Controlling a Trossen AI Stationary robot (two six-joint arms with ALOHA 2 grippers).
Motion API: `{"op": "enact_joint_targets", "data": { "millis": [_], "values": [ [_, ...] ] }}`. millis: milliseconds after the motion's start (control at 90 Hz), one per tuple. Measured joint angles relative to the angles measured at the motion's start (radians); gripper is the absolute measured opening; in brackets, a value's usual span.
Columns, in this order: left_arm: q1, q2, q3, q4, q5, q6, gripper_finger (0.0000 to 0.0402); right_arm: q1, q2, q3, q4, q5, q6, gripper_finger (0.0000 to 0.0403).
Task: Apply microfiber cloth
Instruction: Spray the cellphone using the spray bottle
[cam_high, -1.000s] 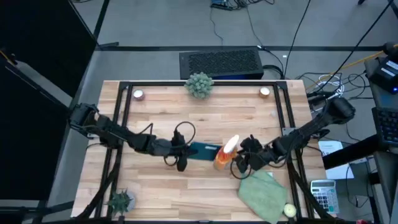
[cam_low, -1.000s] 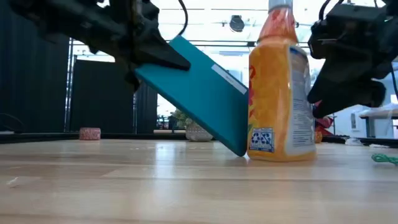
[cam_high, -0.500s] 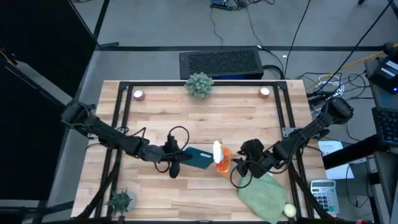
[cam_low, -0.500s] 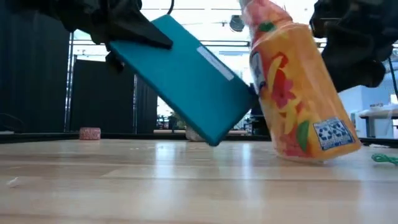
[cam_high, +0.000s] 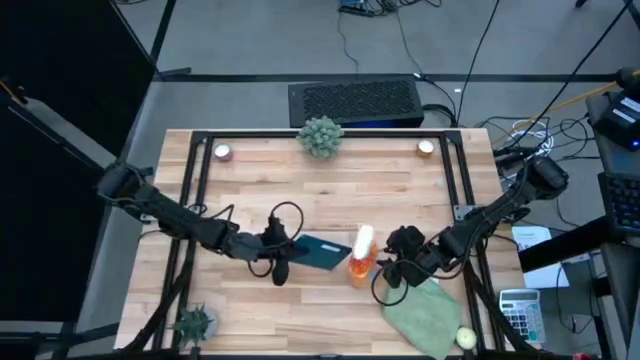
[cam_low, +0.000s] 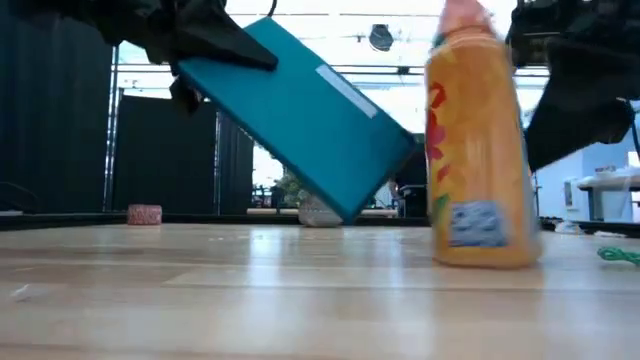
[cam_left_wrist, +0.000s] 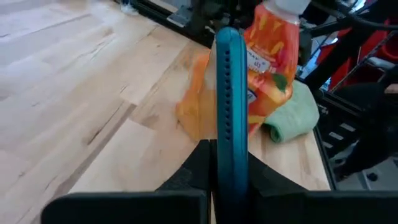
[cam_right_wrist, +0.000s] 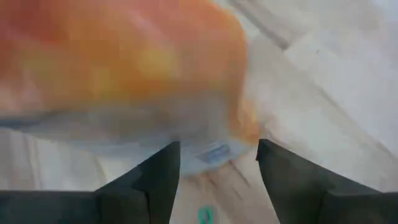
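Microfiber cloth (cam_high: 425, 315): is lying crumpled on the wooden table (cam_high: 400, 190) near its front right corner, untouched, just beside the right gripper; in the left wrist view it is showing as a green bundle (cam_left_wrist: 292, 118) behind the bottle.

Right gripper (cam_high: 392, 270): is hovering low between the cloth and the orange bottle (cam_high: 360, 255); its fingers (cam_right_wrist: 152, 180) are standing apart with a clear gap, and the bottle is filling the wrist view just ahead of them, seemingly not clamped, though the blur is making contact hard to judge.

Orange bottle: is standing roughly upright on the table (cam_low: 478, 150), with a white cap and a printed label, close beside the tablet's lower edge.

Left gripper (cam_high: 280, 252): is gripping a teal tablet (cam_high: 322, 252) by one end, jaws closed narrow on its thin edge (cam_left_wrist: 227, 112).

Teal tablet: is hanging tilted, clear of the tabletop in the low view (cam_low: 300, 115), its lower corner pointing toward the bottle.

Farther out: a spiky green plant ball (cam_high: 320, 135) is sitting at the far edge, a small plant (cam_high: 193, 322) at the front left corner.
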Motion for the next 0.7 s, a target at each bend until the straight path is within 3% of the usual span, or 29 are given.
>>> {"op": "enact_joint_targets", "data": {
  "millis": [278,489,700],
  "values": [
    [0.001,-0.067,0.001,-0.083,-0.029,0.024,0.0008,0.0,-0.074,0.0,-0.005,0.005,-0.048,0.0196],
    [-0.014,-0.046,0.001,-0.084,-0.019,0.017,0.0008,-0.007,-0.049,0.0,0.013,0.111,-0.034,0.0196],
    [-0.022,-0.038,0.001,-0.082,-0.015,0.017,0.0008,-0.028,-0.038,0.0,0.023,0.106,-0.062,0.0196]
  ]
}}
